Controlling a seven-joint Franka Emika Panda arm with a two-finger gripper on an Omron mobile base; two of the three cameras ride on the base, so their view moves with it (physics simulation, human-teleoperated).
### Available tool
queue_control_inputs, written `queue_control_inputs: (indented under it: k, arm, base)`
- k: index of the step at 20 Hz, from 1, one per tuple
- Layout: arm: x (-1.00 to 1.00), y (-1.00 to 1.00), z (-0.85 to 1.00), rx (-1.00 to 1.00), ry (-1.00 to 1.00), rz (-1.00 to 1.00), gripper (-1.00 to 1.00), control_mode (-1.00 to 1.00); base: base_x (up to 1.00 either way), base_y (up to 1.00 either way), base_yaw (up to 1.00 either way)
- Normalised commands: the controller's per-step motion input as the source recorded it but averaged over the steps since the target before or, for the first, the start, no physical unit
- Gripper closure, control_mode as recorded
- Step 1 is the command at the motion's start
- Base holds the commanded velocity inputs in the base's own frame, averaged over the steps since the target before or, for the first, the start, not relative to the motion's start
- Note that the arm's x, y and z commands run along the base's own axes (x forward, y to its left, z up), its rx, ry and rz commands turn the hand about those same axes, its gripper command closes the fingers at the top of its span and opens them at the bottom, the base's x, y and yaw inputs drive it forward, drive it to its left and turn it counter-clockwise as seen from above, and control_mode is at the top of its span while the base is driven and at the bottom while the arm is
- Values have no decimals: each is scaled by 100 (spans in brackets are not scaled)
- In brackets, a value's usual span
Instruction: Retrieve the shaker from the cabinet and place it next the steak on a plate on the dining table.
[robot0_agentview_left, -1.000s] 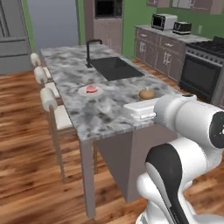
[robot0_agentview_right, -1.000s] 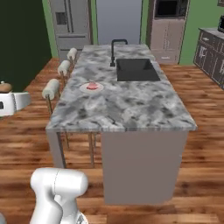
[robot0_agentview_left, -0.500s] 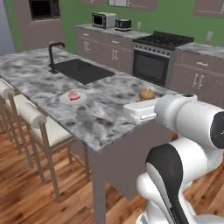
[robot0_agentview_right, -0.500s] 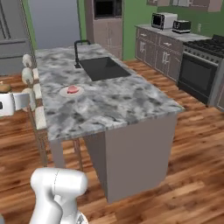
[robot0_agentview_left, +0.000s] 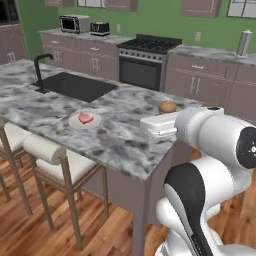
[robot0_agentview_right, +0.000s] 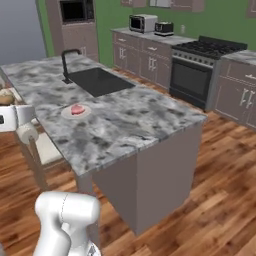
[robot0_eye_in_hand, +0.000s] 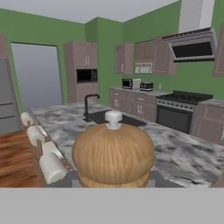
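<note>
Shaker carried in the gripper beside the marble island

Closest to the hand camera, the shaker (robot0_eye_in_hand: 113, 155) looms large: a round tan wooden body with a small pale knob on top, sitting right at the bottom of the hand view where the finger tips would rise. Its bulk hides the fingers, so how wide the jaws stand cannot be read directly; the shaker's place against the hand suggests they are closed on it. In the left base view the same shaker (robot0_agentview_left: 168, 107) shows as a small brown lump just above the flat white hand at the end of the arm, over the near corner of the dining table (robot0_agentview_left: 120, 145). In the right base view it (robot0_agentview_right: 6, 97) peeks in at the left edge, above the white hand, beside a stool (robot0_agentview_right: 27, 134).

Farther along the grey-white veined top lies the plate (robot0_agentview_left: 84, 120), small, round and white, with the pinkish-red steak (robot0_agentview_left: 85, 118) on it. The right base view shows the plate (robot0_agentview_right: 76, 112) and steak (robot0_agentview_right: 76, 109) near the island's stool side, well apart from the shaker.

Beyond the plate, the black sink (robot0_agentview_left: 75, 86) is set into the marble, with a dark faucet (robot0_agentview_left: 39, 70) at its far end.

Against the green back wall stand a stove (robot0_agentview_left: 142, 61), low drawer cabinets (robot0_agentview_left: 212, 85), a microwave (robot0_agentview_left: 74, 23) and a toaster (robot0_agentview_left: 100, 28).
</note>
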Motion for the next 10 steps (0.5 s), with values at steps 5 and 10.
queue_control_inputs:
  k: [5,10]
  arm:
    - [0,0,0,0,0,0,100,100]
    - [0,0,0,0,0,0,100,100]
  base:
    - [26,94,-10]
    - [51,27,0]
